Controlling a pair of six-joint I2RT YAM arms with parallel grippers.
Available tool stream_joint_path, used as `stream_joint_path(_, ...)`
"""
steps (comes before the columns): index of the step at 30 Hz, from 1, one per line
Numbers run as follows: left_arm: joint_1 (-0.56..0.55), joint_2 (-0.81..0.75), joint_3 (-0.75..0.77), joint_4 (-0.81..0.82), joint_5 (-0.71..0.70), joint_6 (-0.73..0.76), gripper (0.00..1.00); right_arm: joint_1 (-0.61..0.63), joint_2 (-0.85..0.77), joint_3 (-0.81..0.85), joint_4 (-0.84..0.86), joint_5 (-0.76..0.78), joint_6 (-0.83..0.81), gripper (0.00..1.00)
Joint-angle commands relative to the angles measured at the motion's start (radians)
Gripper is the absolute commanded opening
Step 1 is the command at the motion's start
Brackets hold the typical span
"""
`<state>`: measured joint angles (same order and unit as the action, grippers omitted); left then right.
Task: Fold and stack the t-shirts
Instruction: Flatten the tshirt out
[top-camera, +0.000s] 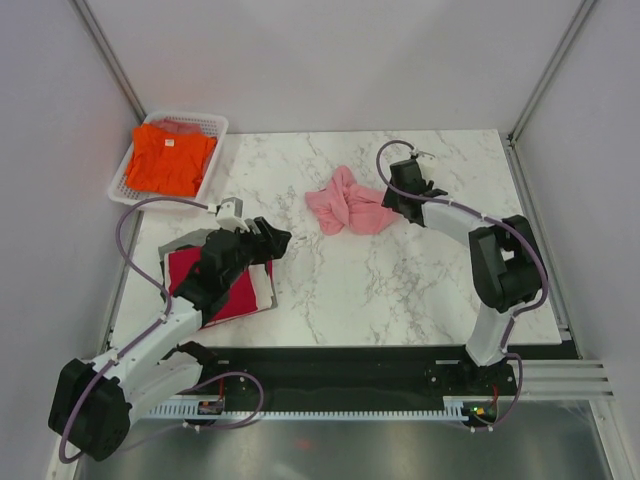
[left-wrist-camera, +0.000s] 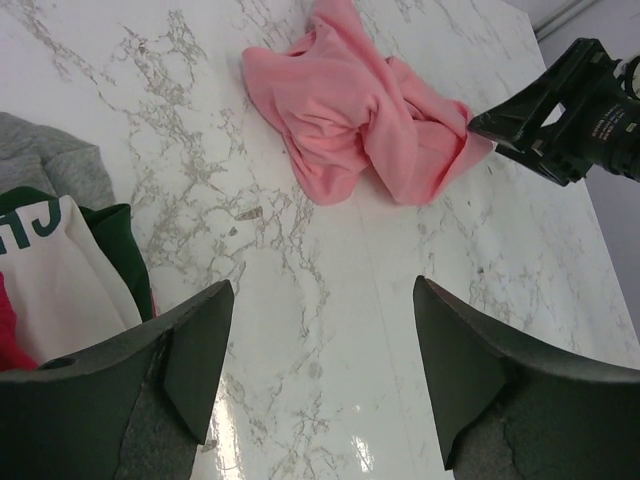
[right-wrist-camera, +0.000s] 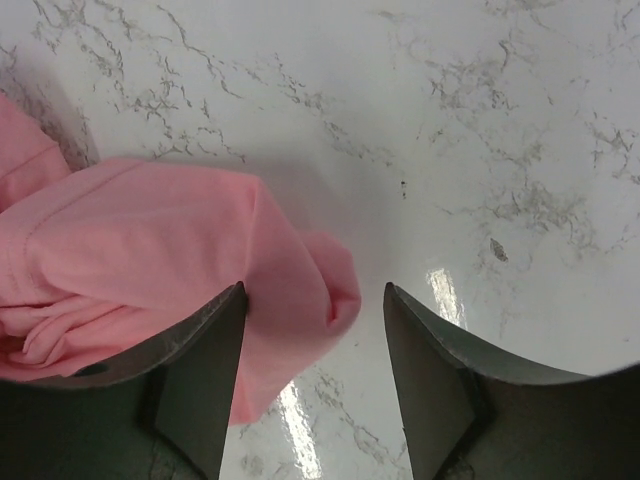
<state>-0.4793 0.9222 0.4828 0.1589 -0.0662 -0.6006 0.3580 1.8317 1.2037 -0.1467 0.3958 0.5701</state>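
A crumpled light pink t-shirt (top-camera: 347, 205) lies in a heap on the marble table (top-camera: 400, 290), also seen in the left wrist view (left-wrist-camera: 360, 110) and the right wrist view (right-wrist-camera: 150, 240). My right gripper (top-camera: 398, 200) is open at the heap's right edge; a pink fold lies between its fingers (right-wrist-camera: 195, 380). My left gripper (top-camera: 272, 240) is open and empty over bare marble, left of the heap. A stack of folded shirts with a crimson red one on top (top-camera: 225, 285) lies under my left arm; grey and white layers show (left-wrist-camera: 60, 250). An orange t-shirt (top-camera: 165, 158) lies in the basket.
A white plastic mesh basket (top-camera: 218, 128) stands at the far left corner of the table. Grey walls close in the table at the back and both sides. A black rail runs along the near edge by the arm bases (top-camera: 350, 385).
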Motion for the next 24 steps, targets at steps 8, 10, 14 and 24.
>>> stream_joint_path(8, -0.002, 0.006, -0.003, 0.044, -0.044, 0.048, 0.79, 0.002, -0.014, 0.106, -0.056, -0.032, -0.032, 0.0)
stream_joint_path(10, -0.002, 0.009, -0.001, 0.044, -0.044, 0.05, 0.79, 0.006, -0.035, 0.167, -0.08, -0.046, -0.055, 0.0)
stream_joint_path(14, -0.002, 0.013, 0.0, 0.044, -0.047, 0.051, 0.79, 0.047, -0.083, 0.325, -0.125, -0.142, -0.131, 0.0)
stream_joint_path(24, -0.002, -0.002, -0.006, 0.042, -0.073, 0.058, 0.78, 0.185, -0.277, 0.625, -0.206, -0.362, -0.243, 0.0)
